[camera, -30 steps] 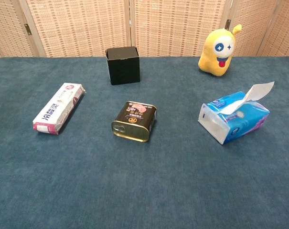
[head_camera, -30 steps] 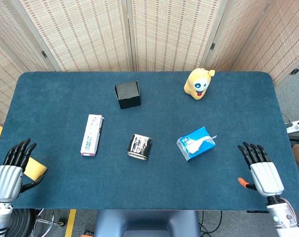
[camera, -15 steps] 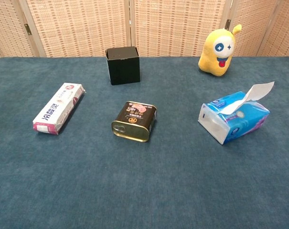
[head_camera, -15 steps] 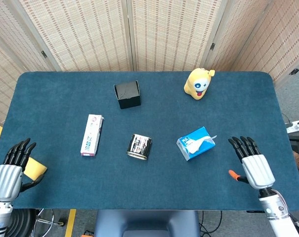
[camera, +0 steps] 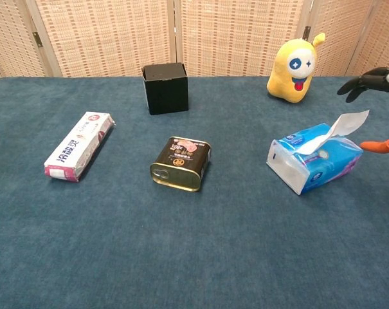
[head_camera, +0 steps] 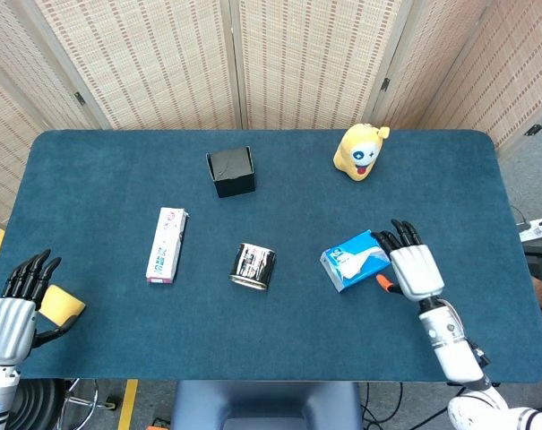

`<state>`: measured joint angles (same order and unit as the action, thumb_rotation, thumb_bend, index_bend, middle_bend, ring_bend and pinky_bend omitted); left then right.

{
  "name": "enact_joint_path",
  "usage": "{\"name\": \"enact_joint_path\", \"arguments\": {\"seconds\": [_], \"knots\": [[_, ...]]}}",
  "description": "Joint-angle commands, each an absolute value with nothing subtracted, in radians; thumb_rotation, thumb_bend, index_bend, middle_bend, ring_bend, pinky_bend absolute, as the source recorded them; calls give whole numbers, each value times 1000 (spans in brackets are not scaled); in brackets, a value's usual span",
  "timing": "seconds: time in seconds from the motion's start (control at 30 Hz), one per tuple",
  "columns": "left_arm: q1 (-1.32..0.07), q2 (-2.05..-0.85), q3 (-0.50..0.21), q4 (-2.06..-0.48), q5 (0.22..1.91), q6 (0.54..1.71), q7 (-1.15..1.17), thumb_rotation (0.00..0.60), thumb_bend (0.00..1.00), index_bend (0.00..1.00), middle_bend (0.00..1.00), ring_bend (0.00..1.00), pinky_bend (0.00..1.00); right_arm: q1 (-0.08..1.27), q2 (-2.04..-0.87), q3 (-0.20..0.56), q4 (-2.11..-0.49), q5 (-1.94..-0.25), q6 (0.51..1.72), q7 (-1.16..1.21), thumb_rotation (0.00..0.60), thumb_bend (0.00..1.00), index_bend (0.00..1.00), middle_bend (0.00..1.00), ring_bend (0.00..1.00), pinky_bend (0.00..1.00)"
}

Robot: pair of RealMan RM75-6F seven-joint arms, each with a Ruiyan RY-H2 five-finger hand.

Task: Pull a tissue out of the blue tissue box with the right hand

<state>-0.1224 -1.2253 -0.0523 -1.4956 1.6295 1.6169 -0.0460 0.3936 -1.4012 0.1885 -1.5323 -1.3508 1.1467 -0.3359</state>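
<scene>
The blue tissue box lies on the blue table right of centre, with a white tissue sticking up from its top toward the right. My right hand hovers just right of the box, fingers spread and empty; in the chest view only its fingertips and orange thumb tip show at the right edge, above and beside the tissue. My left hand stays at the near left table edge, fingers apart, next to a yellow block.
A tin can lies on its side left of the box. A white toothpaste box lies further left. A black open box and a yellow plush toy stand toward the back.
My right hand has moved left and forward from the near right table edge to just beside the tissue box, entering the chest view. The left hand has barely moved.
</scene>
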Motion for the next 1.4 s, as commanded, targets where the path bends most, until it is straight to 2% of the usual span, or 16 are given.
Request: {"name": "enact_joint_path", "arguments": {"seconds": [0.03, 0.13, 0.33, 0.4, 0.47, 0.77, 0.9, 1.03, 1.2, 1.4], "knots": [[-124, -1225, -51, -1493, 1630, 1614, -47, 600, 221, 0, 0, 0, 139, 430, -1447, 207, -1499, -1320, 1120, -362, 600, 176, 223, 235, 42, 84], [-124, -1224, -51, -1493, 1630, 1613, -51, 600, 221, 0, 0, 0, 139, 445, -1467, 205, -1491, -1304, 1108, -370, 600, 202, 295, 265, 53, 84], [-123, -1223, -52, -1492, 1633, 1620, -61, 600, 221, 0, 0, 0, 139, 448, -1488, 188, -1472, -1320, 1139, -374, 600, 358, 632, 521, 133, 89], [-123, -1223, -50, -1492, 1635, 1620, -59, 600, 221, 0, 0, 0, 139, 444, -1491, 184, -1465, -1339, 1163, -355, 600, 390, 704, 585, 168, 102], [-123, -1224, -50, -1492, 1636, 1620, -55, 600, 221, 0, 0, 0, 140, 438, -1488, 178, -1462, -1364, 1191, -333, 600, 405, 736, 613, 188, 107], [-122, -1226, -50, -1492, 1636, 1622, -53, 600, 222, 0, 0, 0, 139, 366, -1379, 135, -1576, -1536, 1384, -214, 600, 412, 768, 642, 207, 107], [-122, -1226, -50, -1494, 1636, 1622, -50, 600, 221, 0, 0, 0, 139, 299, -1302, 88, -1644, -1671, 1538, -121, 600, 412, 768, 641, 207, 107], [-121, -1226, -49, -1495, 1639, 1626, -48, 600, 221, 0, 0, 0, 139, 229, -1262, 28, -1645, -1770, 1653, -81, 600, 411, 768, 636, 207, 107], [-119, -1226, -48, -1497, 1642, 1629, -42, 600, 219, 0, 0, 0, 139, 166, -1272, -33, -1564, -1831, 1717, -56, 600, 410, 768, 634, 207, 107], [-118, -1227, -45, -1498, 1646, 1630, -36, 600, 221, 0, 0, 0, 139, 140, -1312, -55, -1469, -1786, 1670, -35, 600, 409, 768, 631, 207, 107]]}}
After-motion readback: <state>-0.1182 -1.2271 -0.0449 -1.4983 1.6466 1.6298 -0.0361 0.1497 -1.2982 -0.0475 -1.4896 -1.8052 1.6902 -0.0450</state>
